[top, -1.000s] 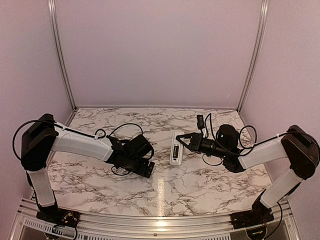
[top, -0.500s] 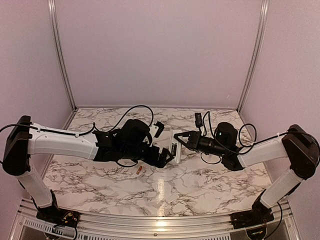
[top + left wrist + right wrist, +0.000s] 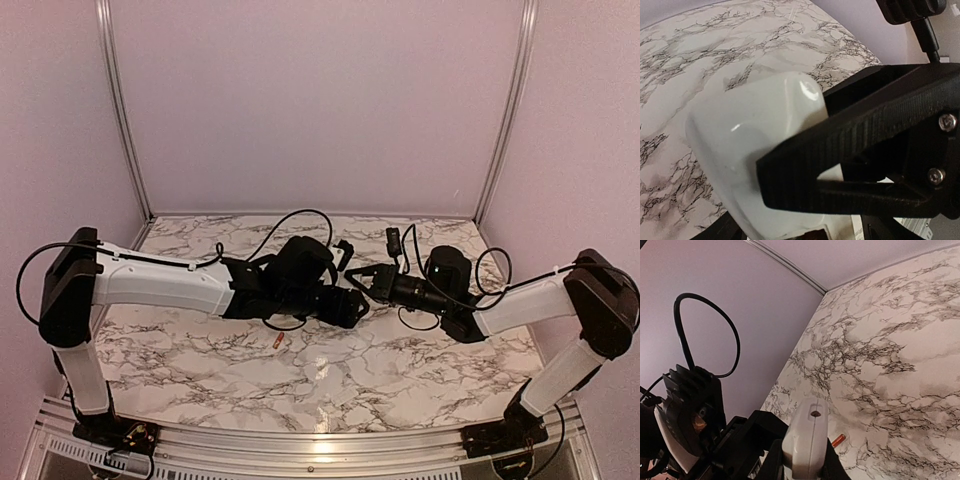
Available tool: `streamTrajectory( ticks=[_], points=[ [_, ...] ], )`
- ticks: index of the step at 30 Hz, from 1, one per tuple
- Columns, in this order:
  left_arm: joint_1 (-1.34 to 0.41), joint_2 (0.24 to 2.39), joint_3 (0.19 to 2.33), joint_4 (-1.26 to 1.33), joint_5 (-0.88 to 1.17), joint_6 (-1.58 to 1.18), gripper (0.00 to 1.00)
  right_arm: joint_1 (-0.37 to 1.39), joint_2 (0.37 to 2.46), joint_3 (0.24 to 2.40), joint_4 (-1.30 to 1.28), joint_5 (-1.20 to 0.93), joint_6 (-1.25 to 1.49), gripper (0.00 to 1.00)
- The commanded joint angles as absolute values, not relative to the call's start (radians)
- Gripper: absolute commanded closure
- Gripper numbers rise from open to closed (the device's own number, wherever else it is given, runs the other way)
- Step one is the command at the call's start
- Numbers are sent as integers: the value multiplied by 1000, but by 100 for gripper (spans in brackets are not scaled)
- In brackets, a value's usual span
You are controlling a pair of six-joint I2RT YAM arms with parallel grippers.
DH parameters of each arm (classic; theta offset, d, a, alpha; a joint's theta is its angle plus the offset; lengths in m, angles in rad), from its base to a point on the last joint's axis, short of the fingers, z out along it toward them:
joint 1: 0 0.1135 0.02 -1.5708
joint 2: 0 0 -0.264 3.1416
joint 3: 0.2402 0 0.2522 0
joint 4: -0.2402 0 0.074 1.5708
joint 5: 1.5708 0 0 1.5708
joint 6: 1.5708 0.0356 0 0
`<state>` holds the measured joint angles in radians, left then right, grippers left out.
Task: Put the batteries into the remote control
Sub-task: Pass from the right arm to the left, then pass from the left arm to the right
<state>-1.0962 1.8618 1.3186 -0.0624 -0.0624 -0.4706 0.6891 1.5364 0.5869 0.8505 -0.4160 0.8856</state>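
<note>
The white remote control [image 3: 807,440] is held edge-on off the table between my right gripper's [image 3: 802,465] fingers. In the left wrist view its plain white back [image 3: 750,130] fills the frame, with a black right finger [image 3: 865,125] across it. My left gripper [image 3: 795,232] is open, its jaws either side of the remote's near end. In the top view the left gripper [image 3: 352,306] and right gripper [image 3: 362,283] meet at the table's middle and hide the remote. One red battery [image 3: 279,340] lies on the table; it also shows in the right wrist view [image 3: 838,440]. No other battery shows.
The marble table [image 3: 200,250] is walled by pale panels with metal rails at the back and sides. The left arm's cable [image 3: 300,215] loops above its wrist. The left wrist body [image 3: 690,405] sits close beside the remote.
My left arm has swung from the near left, where the battery lies, over to the remote. My right gripper has kept holding the remote off the table.
</note>
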Motion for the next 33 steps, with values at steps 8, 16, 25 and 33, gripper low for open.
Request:
streamTrajectory(
  ticks=[8,16,25,33],
  points=[
    [-1098,1920,1392,-189,-150,-441,48,701,1488,627,804,-416,880,93],
    [-1098,1813,1255,-98,-122,-293,63,681,1445,655,622,-486,846,65],
    [-1105,1779,1222,-87,-120,-162,68,670,1483,674,570,-621,870,64],
    [-1132,1795,1241,-102,-129,-144,69,672,1521,688,586,-651,885,68]
  ],
)
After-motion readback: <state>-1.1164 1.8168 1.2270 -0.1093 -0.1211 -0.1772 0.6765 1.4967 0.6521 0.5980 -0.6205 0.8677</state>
